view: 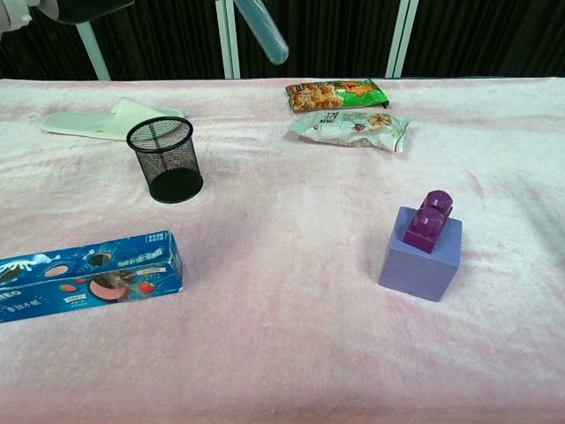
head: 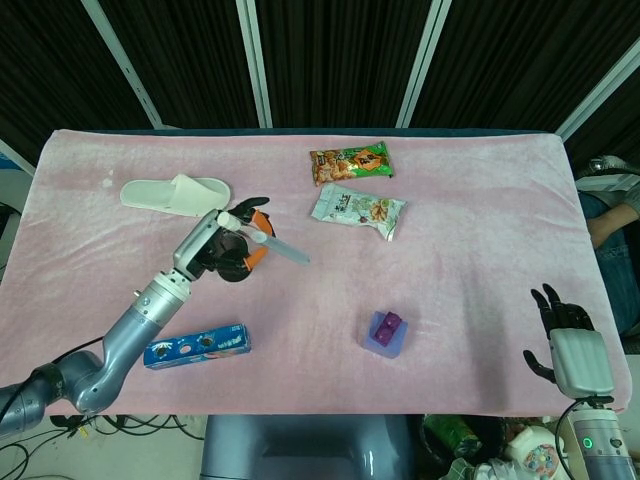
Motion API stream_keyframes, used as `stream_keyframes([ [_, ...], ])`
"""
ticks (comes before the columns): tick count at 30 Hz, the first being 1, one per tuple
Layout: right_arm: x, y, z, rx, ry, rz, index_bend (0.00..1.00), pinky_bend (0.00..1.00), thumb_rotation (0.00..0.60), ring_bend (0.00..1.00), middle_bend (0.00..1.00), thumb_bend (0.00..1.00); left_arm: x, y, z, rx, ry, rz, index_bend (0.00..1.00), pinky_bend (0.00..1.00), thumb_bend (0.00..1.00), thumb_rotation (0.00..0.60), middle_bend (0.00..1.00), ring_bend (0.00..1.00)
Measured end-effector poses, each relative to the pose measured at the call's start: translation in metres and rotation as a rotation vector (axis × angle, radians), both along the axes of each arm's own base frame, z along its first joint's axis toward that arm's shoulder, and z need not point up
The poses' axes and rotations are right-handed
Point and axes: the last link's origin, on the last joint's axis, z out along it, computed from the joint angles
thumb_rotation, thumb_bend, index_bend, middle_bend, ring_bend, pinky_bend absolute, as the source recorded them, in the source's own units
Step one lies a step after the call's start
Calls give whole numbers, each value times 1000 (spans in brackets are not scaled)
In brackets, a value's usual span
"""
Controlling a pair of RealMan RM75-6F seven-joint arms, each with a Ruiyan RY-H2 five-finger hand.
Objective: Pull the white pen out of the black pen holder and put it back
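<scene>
While the left hand is raised above the table, its fingers are wrapped around the upper end of the white pen, which slants out from between them with its free tip pointing away toward the snack bags. In the chest view only the pen's lower end shows, tilted at the top edge of the frame, well above and off to the side of the holder. The holder stands upright on the pink cloth, apart from the pen, and lies roughly beneath the hand in the head view, where the hand hides it. Just beyond the fingers lies a white slipper; near the forearm, on the side closer to the robot, lies a blue cookie box. Past the pen's tip sit a green snack bag and a white snack bag. A purple block sits well apart from both hands. The right hand hovers at the table's near edge, fingers straight, apart and holding nothing.
</scene>
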Motion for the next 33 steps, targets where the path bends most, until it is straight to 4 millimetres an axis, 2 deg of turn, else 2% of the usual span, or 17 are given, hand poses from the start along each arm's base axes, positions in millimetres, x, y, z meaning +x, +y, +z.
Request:
stream_keyframes([
  [5, 0, 0, 0, 1, 0, 1, 13, 169, 600, 199, 36, 165, -14, 9, -18, 259, 335, -83, 626, 189, 464, 600, 470, 79],
  [8, 0, 0, 0, 0, -1, 1, 13, 169, 600, 199, 36, 165, -21, 13, -33, 374, 475, -120, 627, 189, 464, 600, 470, 80],
  [12, 0, 0, 0, 0, 1, 2, 13, 168, 600, 199, 36, 165, -17, 16, -44, 413, 509, -135, 627, 190, 464, 600, 471, 80],
  [16, 0, 0, 0, 0, 1, 2, 13, 169, 600, 199, 36, 165, -3, 9, -45, 321, 378, -109, 628, 190, 464, 600, 471, 80],
  [22, 0, 0, 0, 0, 1, 4, 13, 169, 600, 199, 36, 164, 25, -6, -34, 29, 45, -1, 621, 190, 464, 600, 471, 80],
  [29, 0, 1, 0, 1, 3, 4, 13, 168, 600, 199, 36, 164, 42, -12, 1, -284, -301, 113, 609, 190, 464, 600, 472, 79],
  [33, 0, 0, -1, 1, 5, 2, 13, 168, 600, 199, 36, 165, 44, -17, 20, -370, -382, 120, 609, 195, 464, 600, 476, 80],
])
